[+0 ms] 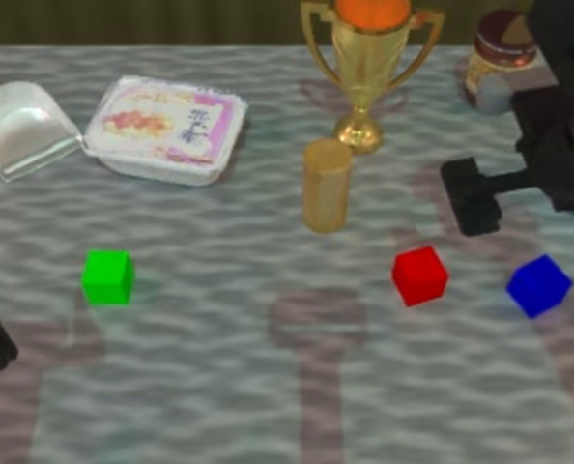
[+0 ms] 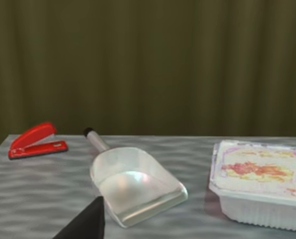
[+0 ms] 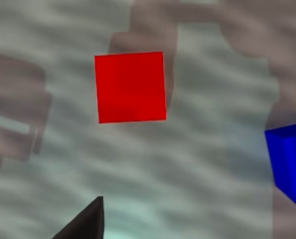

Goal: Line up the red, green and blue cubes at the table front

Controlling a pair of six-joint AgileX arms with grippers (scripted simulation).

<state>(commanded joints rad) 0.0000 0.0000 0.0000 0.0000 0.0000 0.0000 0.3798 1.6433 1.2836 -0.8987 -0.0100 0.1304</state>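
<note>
One fingertip visible, right hand (image 1: 473,196) seemingly empty.

Materials and finishes on a rippled grey-and-white table (image 1: 219,387) holding mixed objects.

The table surface looks smooth with a faint sheen. The red cube (image 1: 420,275), green cube (image 1: 107,276) and blue cube (image 1: 538,285) are plain, solid-coloured and matt, like hard plastic. The tan cylinder (image 1: 326,186) has a dull, slightly grainy finish. Far back, the trophy cup (image 1: 369,68) is glossy gold metal. The scoop (image 2: 133,184) at far left is shiny, translucent plastic with a grey handle. The food tray (image 2: 260,186) is white plastic under a printed film lid. The red stapler (image 2: 36,142) looks smooth and glossy.
</note>
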